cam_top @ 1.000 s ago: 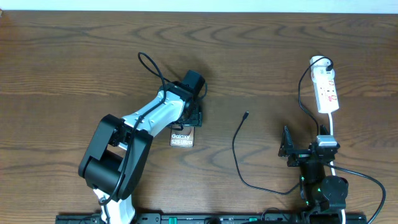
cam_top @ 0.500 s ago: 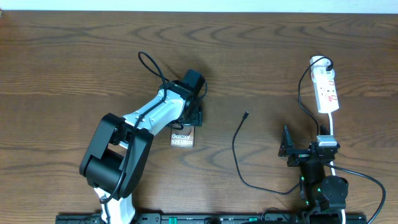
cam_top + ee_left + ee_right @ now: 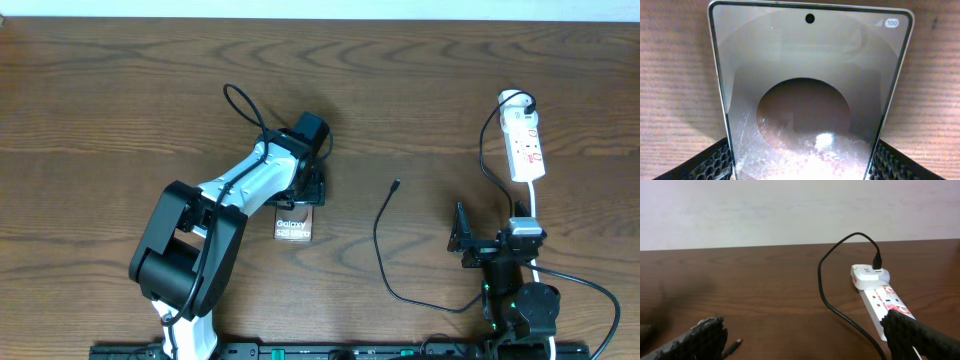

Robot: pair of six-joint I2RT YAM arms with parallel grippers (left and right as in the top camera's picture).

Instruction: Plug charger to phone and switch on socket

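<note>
We found the left hand (image 3: 313, 190) reached out over the desk (image 3: 120, 100) and closed across the far end of the phone (image 3: 292, 225). In the left wrist view its 2 fingers (image 3: 715, 160) pressed against the phone's long silvery edges with no gap visible. We judged this to be a steadying grip, holding the phone, which lay flat and face up, so that a plug could be pushed into its end.

The right hand (image 3: 465, 240) sat raised near its base with its fingers spread wide and nothing between them. We read this as waiting to fetch the cable.

The charger (image 3: 377, 235) curved loosely across the desk between the 2 arms. Its connector tip (image 3: 397, 184) lay free, well apart from the phone and just ahead of the right hand, so the plugging step was not yet done.

The socket (image 3: 525, 145) lay along the right edge of the desk, beyond the right hand. We could not read the state of its switch.

Against the overhead views taken 1.0 s and 0.5 s earlier, we detected a slight shift of the left hand and phone toward our base, but none in the right arm, charger or socket.
</note>
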